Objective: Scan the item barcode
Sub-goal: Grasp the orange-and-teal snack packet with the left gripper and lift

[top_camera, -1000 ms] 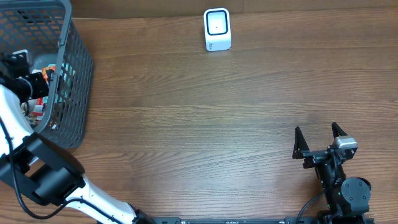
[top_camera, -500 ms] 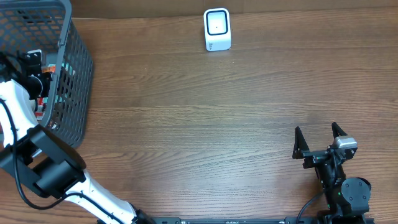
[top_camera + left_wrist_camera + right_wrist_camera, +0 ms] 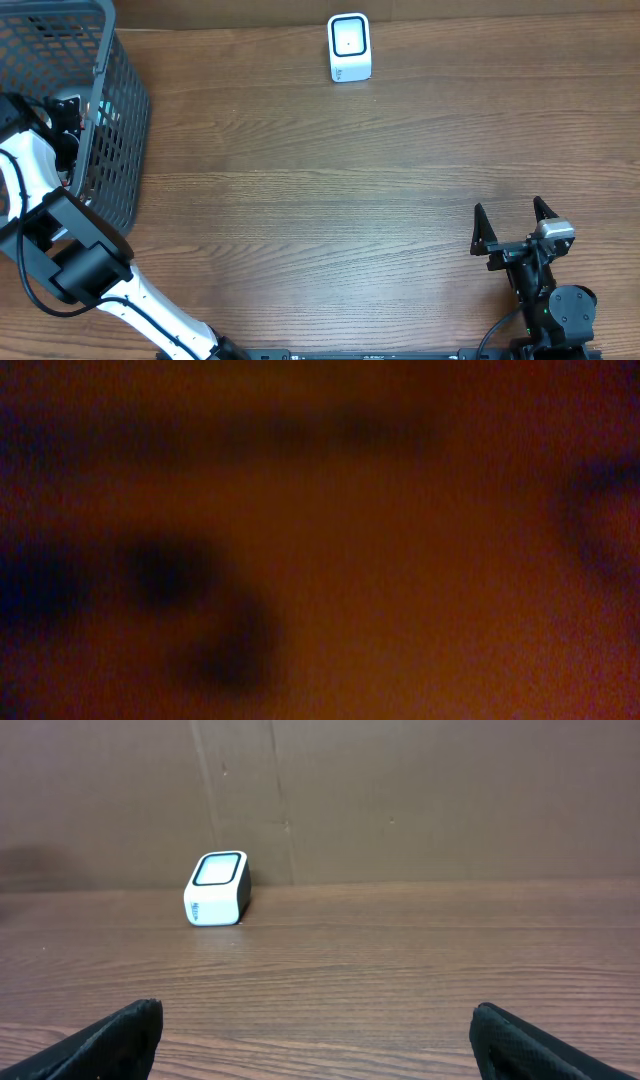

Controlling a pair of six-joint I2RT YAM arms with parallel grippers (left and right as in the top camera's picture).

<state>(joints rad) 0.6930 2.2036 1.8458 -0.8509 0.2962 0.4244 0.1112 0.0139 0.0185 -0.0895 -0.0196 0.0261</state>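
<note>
The item is hidden: my left arm [image 3: 30,165] reaches down into the dark mesh basket [image 3: 122,120] at the far left, and its gripper is lost behind the mesh. The left wrist view holds only a dark orange-brown blur pressed close to the lens, with no fingers to make out. The white barcode scanner [image 3: 349,47] stands at the back centre of the table, its window also facing the right wrist view [image 3: 216,888]. My right gripper [image 3: 515,228] rests near the front right, open [image 3: 320,1028] with bare wood between its fingertips.
A brown cardboard wall [image 3: 400,800] closes off the far edge behind the scanner. The wooden table [image 3: 320,200] stretches between the basket and the right arm.
My left wrist has pushed further into the basket, covering the orange and white things that showed there before. The right arm has not moved.
</note>
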